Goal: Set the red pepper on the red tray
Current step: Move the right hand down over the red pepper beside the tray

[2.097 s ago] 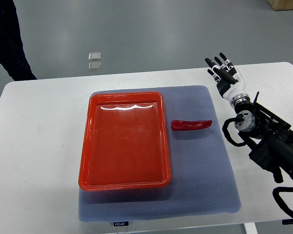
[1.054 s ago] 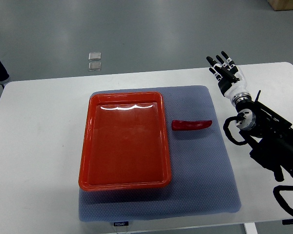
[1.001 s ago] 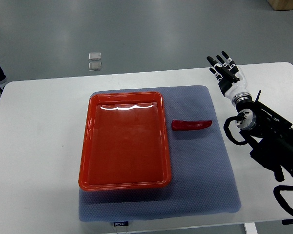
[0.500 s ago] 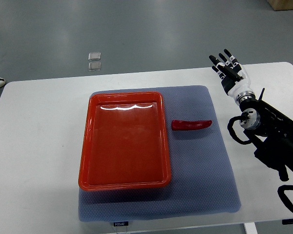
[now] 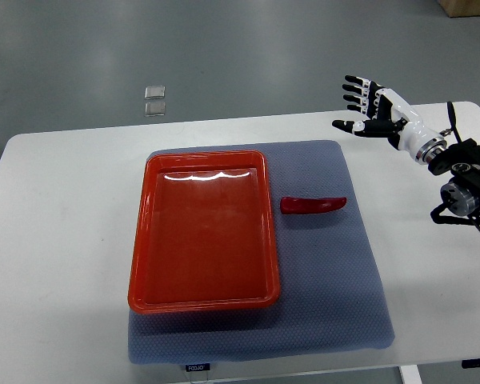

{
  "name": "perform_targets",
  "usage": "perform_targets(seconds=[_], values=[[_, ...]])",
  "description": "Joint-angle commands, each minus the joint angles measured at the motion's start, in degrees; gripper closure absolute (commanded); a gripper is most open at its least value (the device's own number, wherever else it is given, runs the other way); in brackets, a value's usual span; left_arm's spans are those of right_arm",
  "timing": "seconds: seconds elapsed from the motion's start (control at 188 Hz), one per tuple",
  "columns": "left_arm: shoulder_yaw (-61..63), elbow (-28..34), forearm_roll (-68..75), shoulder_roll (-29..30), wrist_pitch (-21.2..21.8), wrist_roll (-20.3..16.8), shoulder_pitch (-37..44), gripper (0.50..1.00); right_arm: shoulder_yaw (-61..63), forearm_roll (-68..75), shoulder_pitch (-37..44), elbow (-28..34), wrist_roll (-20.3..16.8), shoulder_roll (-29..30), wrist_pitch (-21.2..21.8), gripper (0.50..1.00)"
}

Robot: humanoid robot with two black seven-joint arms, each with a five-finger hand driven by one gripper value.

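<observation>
A red pepper (image 5: 313,206) lies flat on the blue-grey mat (image 5: 336,272), just right of the red tray (image 5: 204,232). The tray is rectangular and holds nothing. My right hand (image 5: 366,106) hovers above the table's far right part, up and to the right of the pepper and well apart from it. Its fingers are spread, pointing left, and hold nothing. The right arm (image 5: 464,172) comes in from the right edge. No left arm shows.
The white table (image 5: 64,240) carries the mat, with bare surface left of the tray. Beyond the table's far edge, two small clear squares (image 5: 154,100) lie on the grey floor.
My right hand has lifted and swung from pointing away to pointing left, and the arm has pulled back toward the right edge. The pepper and tray stayed put.
</observation>
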Motion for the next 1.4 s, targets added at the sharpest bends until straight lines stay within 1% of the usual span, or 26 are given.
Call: perform_targets(seconds=[0.0, 0.197, 0.33, 0.607, 0.772, 0.9, 1.049, 1.112, 1.261, 1.352, 1.395], values=[[-0.1, -0.1, 0.0, 0.0, 0.0, 0.0, 0.0, 0.500, -2.1, -6.6, 0.6, 3.3, 0.6, -3.4, 1.5, 0.587], [-0.1, 0.0, 0.0, 0.0, 0.0, 0.0, 0.0, 0.500, -9.0, -21.2, 3.1, 10.3, 0.8, -6.5, 2.3, 0.589], [-0.1, 0.0, 0.0, 0.0, 0.0, 0.0, 0.0, 0.500, -13.8, -29.2, 4.9, 12.7, 0.8, -6.8, 2.3, 0.589], [-0.1, 0.0, 0.0, 0.0, 0.0, 0.0, 0.0, 0.500, -21.4, -35.9, 8.5, 13.1, 0.8, -6.2, 2.1, 0.591], [-0.1, 0.0, 0.0, 0.0, 0.0, 0.0, 0.0, 0.500, -25.0, -38.5, 9.2, 13.0, 0.7, -6.0, 1.6, 0.593], [-0.1, 0.0, 0.0, 0.0, 0.0, 0.0, 0.0, 0.500, -25.7, -39.4, 9.1, 12.2, 0.1, -5.8, -0.8, 0.595], [-0.1, 0.0, 0.0, 0.0, 0.0, 0.0, 0.0, 0.500, -26.9, -40.0, 9.3, 10.7, 0.0, -5.7, -2.2, 0.611], [0.0, 0.0, 0.0, 0.0, 0.0, 0.0, 0.0, 0.500, -26.9, -40.2, 9.2, 10.6, 0.0, -5.6, -2.2, 0.626], [-0.1, 0.0, 0.0, 0.0, 0.0, 0.0, 0.0, 0.500, -27.7, -40.2, 9.0, 10.6, 0.0, -5.5, -2.5, 0.636], [-0.1, 0.0, 0.0, 0.0, 0.0, 0.0, 0.0, 0.500, -29.3, -40.2, 9.2, 10.6, 0.0, -5.5, -4.1, 0.656], [0.0, 0.0, 0.0, 0.0, 0.0, 0.0, 0.0, 0.500, -29.4, -40.2, 9.2, 10.6, 0.0, -5.3, -4.2, 0.666]])
